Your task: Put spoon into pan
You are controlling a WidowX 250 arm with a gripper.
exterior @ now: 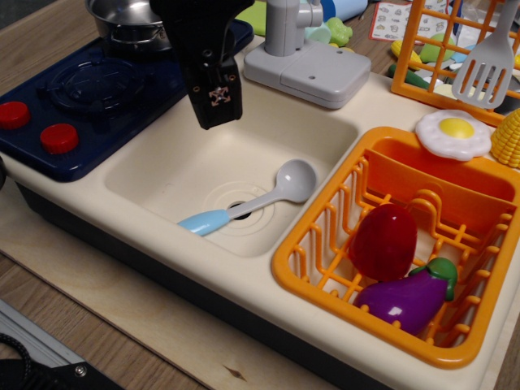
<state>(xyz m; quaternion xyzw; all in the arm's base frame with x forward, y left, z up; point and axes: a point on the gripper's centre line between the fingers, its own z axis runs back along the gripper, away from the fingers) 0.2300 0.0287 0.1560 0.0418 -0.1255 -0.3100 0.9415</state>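
The spoon (262,197) lies flat in the cream sink basin (171,175). Its grey bowl points right and its light blue handle lies over the drain at the front. The shiny steel pan (126,20) stands on the dark blue stove at the top left, partly cut off by the frame edge. My black gripper (216,110) hangs above the sink's back left part, up and left of the spoon and right of the pan. It holds nothing. I see it side-on, so the gap between its fingers is hidden.
A grey faucet (301,53) stands behind the sink. An orange dish rack (325,244) at the right holds a red vegetable and a purple eggplant (406,294). A toy fried egg (453,132), corn and a grey slotted spatula (486,69) are at the back right. Red stove knobs (58,138) sit at the left.
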